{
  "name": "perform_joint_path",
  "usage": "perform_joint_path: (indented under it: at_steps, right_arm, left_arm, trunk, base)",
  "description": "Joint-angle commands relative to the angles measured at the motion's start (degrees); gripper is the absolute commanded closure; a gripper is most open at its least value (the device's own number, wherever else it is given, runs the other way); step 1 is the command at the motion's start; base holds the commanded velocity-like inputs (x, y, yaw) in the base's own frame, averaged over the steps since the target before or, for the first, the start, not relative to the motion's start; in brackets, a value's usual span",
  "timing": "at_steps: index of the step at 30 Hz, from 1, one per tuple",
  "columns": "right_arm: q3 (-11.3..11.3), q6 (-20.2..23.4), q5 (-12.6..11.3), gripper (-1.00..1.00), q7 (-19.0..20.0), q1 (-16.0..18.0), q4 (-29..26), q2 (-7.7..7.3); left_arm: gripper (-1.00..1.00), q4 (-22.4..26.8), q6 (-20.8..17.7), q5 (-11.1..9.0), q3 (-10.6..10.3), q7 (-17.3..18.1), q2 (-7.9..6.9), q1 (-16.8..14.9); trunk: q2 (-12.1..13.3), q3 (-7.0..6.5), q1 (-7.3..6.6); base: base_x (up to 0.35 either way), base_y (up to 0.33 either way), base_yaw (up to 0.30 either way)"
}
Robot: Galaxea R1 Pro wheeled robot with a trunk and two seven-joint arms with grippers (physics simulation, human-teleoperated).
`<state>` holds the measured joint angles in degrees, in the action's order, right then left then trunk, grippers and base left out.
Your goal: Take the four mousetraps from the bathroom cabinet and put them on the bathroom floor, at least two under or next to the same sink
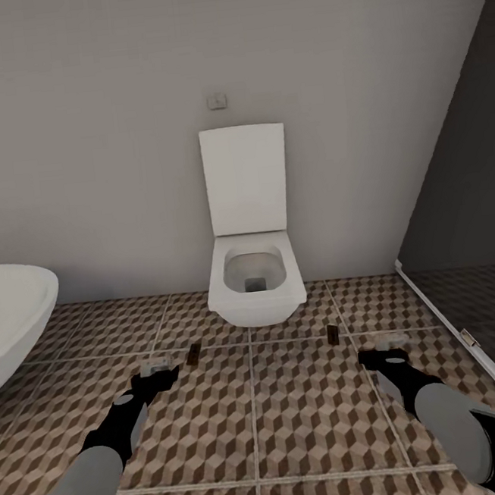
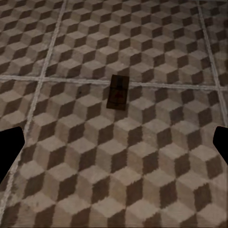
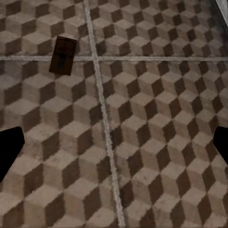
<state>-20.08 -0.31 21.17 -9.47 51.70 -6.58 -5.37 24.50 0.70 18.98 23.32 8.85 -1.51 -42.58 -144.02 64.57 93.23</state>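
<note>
Fingers of our left gripper (image 1: 155, 366) and right gripper (image 1: 380, 344) spread wide, holding nothing. We see two small dark flat mousetraps (image 1: 194, 352) (image 1: 333, 334) lying on the cube-patterned tile floor (image 1: 311, 416) before the white toilet (image 1: 255, 277).

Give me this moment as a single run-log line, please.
left gripper: open, empty | right gripper: open, empty | two mousetraps on bathroom floor before toilet

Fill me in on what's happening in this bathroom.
The robot faces the toilet with both arms held low over the patterned floor. Two mousetraps lie on the tiles: one ahead of the left end effector, another ahead of the right end effector. Both end effectors are open and empty.
</note>
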Motion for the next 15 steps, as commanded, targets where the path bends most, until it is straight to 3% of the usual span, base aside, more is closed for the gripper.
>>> perform_joint_path:
  at_steps: [1,5,15]
  right_arm:
    - [-0.46,-0.03,0.59,-1.0,-0.1,0.37,0.37,0.02]
    - [-0.43,0.0,0.57,-1.0,-0.11,0.77,1.34,0.01]
    - [-0.15,-0.65,1.2,-1.0,-0.35,-2.51,4.6,0.17]
  left_arm:
    - [-1.0,0.02,0.07,0.53,0.49,0.43,0.05,-0.04]
    - [-1.0,-0.01,0.04,0.49,0.49,0.45,0.06,-0.01]
    - [-1.0,-3.26,0.07,0.86,0.43,0.11,0.58,2.37]
  trunk:
    - [-0.02,0.05,-0.01]
    - [-0.02,0.05,-0.01]
    - [-0.02,0.05,-0.01]
  base:
    - [0.0,0.0,0.0]
    - [0.0,0.0,0.0]
    - [0.0,0.0,0.0]
